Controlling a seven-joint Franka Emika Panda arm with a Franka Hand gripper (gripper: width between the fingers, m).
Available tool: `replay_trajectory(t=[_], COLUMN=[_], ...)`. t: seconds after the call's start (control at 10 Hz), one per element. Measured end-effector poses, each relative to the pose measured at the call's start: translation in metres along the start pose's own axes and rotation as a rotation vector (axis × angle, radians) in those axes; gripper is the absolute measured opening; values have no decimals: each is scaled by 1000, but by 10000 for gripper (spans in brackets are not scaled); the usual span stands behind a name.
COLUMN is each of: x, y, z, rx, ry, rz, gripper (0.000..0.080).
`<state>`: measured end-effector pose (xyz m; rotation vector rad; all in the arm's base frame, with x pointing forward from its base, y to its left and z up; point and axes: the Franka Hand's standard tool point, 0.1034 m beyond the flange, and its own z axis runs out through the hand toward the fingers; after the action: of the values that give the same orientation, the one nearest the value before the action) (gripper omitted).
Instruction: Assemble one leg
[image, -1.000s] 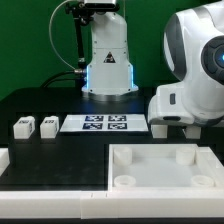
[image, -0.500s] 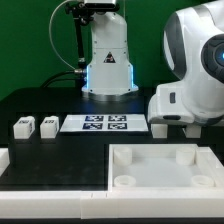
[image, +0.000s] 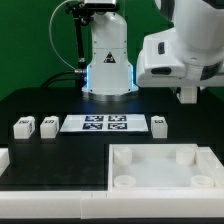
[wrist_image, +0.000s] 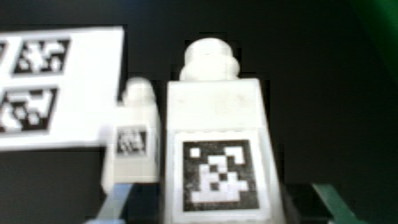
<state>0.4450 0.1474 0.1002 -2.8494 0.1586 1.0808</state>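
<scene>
My gripper (image: 188, 97) hangs well above the table at the exterior view's right. In the wrist view a white leg (wrist_image: 215, 130) with a black-and-white tag stands large between my two fingertips (wrist_image: 222, 200), and I hold it off the table. A second leg (image: 158, 124) stands on the table next to the marker board (image: 95, 123); it looks smaller in the wrist view (wrist_image: 134, 140). Two more legs (image: 22, 126) (image: 48, 125) stand at the exterior view's left. The held leg shows below the gripper in the exterior view.
The large white tabletop (image: 160, 180) with round corner sockets lies at the front. A white part (image: 4, 160) lies at the front left edge. The arm's base (image: 108, 60) stands behind the marker board, which also shows in the wrist view (wrist_image: 54, 90).
My gripper was down at the table right of the marker board and has risen sharply. The leg beside the marker board is now fully uncovered.
</scene>
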Motion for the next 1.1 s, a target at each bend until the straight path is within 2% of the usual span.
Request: replay_trajectory(t=[0.1, 0.2, 0.3, 0.4, 0.5, 0.6, 0.7, 0.8, 1.1], x=[-1, 6, 19, 36, 45, 48, 47, 46, 50], y=[-1, 2, 8, 14, 15, 12, 3, 1, -4], z=[-4, -11, -34, -67, -97, -111, -108, -107, -108], rx=[10, 23, 33, 37, 25, 26, 44, 51, 98], ry=[112, 210, 279, 398, 525, 600, 704, 784, 1126], rz=[-1, -35, -72, -106, -122, -121, -99, -107, -132], gripper=[291, 291, 292, 292, 292, 292, 292, 292, 292])
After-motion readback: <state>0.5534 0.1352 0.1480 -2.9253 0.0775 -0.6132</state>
